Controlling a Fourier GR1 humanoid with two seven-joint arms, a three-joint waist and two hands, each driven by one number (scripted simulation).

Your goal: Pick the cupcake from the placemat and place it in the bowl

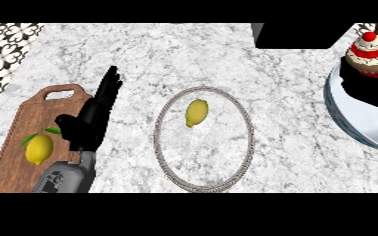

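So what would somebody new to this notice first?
Probably the cupcake with red-and-white frosting at the far right edge, by the pale bowl. Next comes the lemon lying on the round placemat at centre. At left, the open left robot hand rests at the wooden board, which carries a second lemon.

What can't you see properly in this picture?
- Head view: the bowl and cupcake are cut off by the right edge, so whether the cupcake rests inside is unclear.
- The right hand shows only in part, at the right edge under the cupcake.
- The black block is cut off at the top; what it is, I cannot tell.
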